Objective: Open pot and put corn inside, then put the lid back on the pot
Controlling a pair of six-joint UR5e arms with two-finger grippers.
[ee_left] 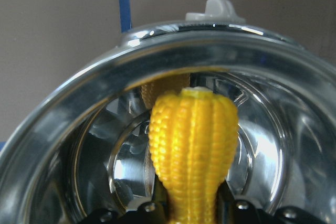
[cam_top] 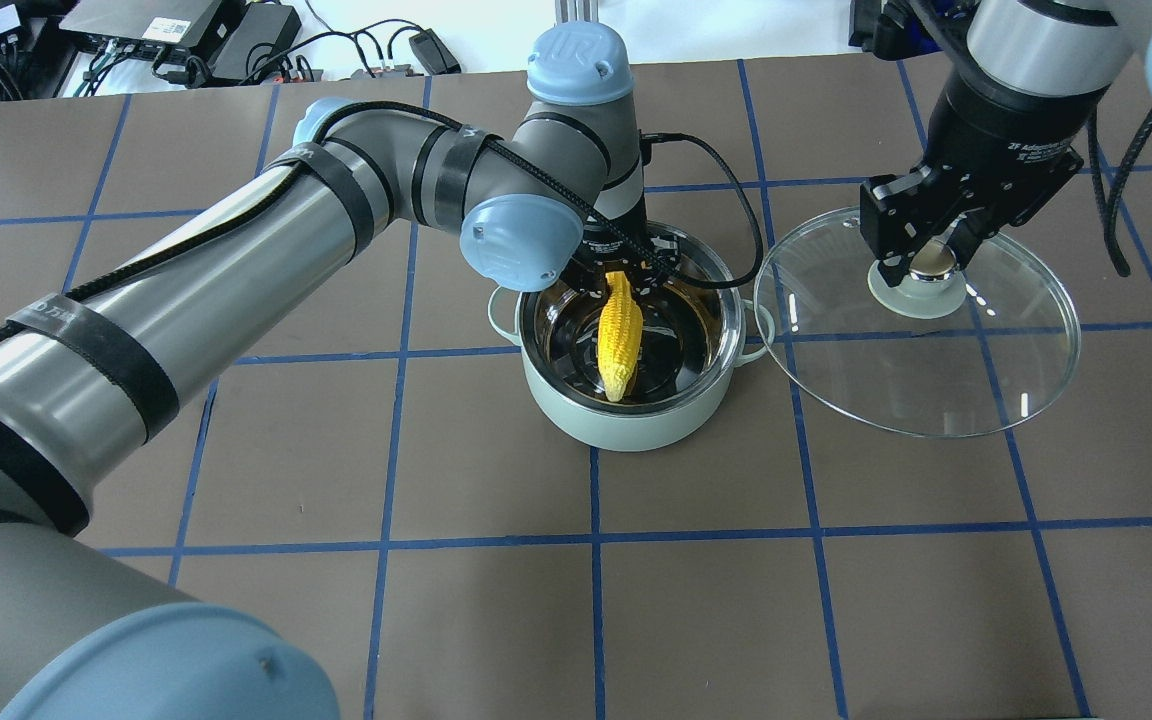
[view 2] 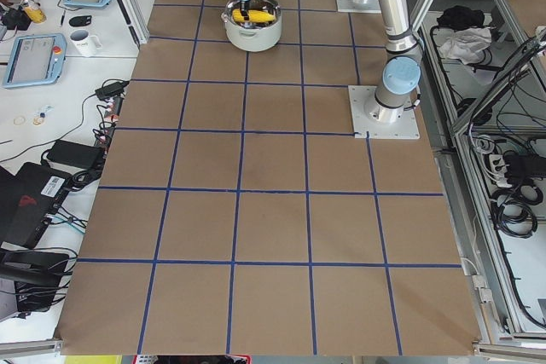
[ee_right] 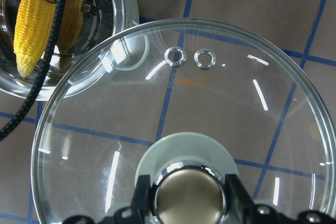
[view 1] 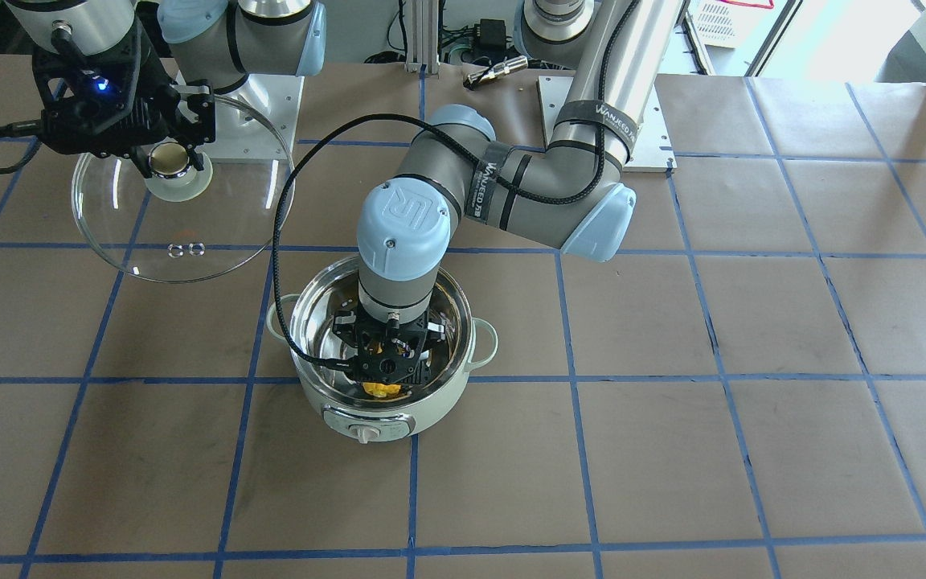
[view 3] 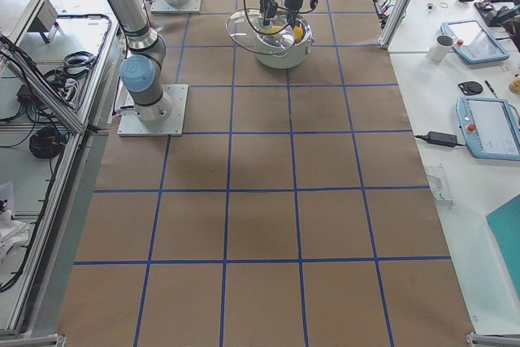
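The mint-green pot [cam_top: 636,428] stands open at the table's middle, its knob panel [view 1: 366,426] facing the operators' side. My left gripper [cam_top: 626,277] reaches down into it and is shut on the thick end of the yellow corn [cam_top: 620,335], whose pointed tip slants down toward the pot's wall nearest the robot. In the left wrist view the corn [ee_left: 191,140] sits between the fingers over the steel inside [ee_left: 79,108]. My right gripper [cam_top: 921,265] is shut on the beige-gold knob [ee_right: 189,195] of the glass lid [cam_top: 936,380], holding it beside the pot.
The left arm's black cable [cam_top: 736,230] loops over the pot's rim on the lid's side. The lid's edge [ee_right: 126,51] overlaps the pot's side handle in the right wrist view. Arm base plates [view 1: 270,96] stand at the robot's side of the brown, blue-taped table.
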